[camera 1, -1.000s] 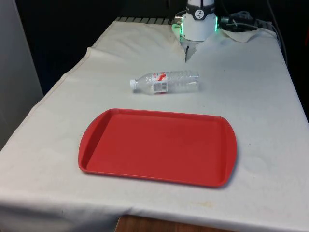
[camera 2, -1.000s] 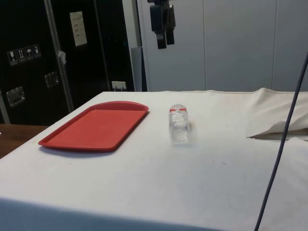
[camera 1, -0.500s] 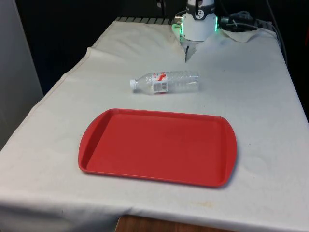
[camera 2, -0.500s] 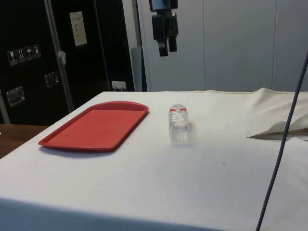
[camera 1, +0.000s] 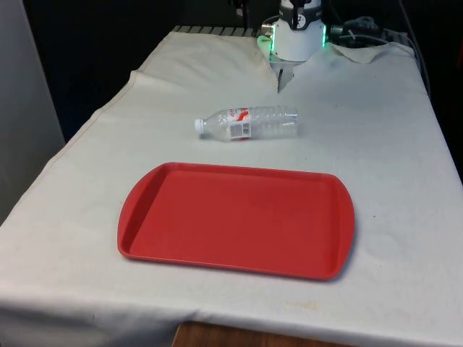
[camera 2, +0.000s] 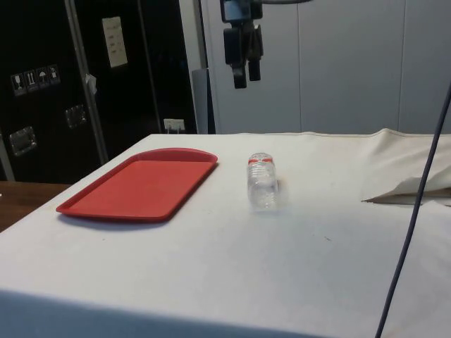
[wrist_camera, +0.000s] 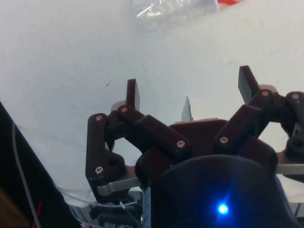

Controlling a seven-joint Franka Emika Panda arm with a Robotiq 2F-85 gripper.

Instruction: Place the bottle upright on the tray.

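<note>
The approach step is in hand and no contact has been made. The bottle [camera 1: 248, 122] lies on its side on the white cloth [camera 1: 376, 130], cap toward the front view's left, just beyond the far edge of the red tray [camera 1: 235, 219] and apart from it; the tray holds nothing. In the side view the gripper [camera 2: 244, 74] hangs high above the table, roughly over the bottle [camera 2: 262, 182] and well apart from it. The wrist view shows the two fingers [wrist_camera: 133, 93] spread wide with nothing between them, and part of the bottle's crumpled clear body [wrist_camera: 173, 9] ahead of them. Judgement on the next move: the arm must descend and bring the open jaws across the bottle's body, close on it, lift, turn it so the cap points up, then carry it over the tray and set it down on its base — a light, empty-looking bottle may roll or crush if gripped off-centre. Against the earlier frames: the gripper has shifted in the side view a little toward the bottle's position and sits slightly lower — bottle and tray have not moved.
</note>
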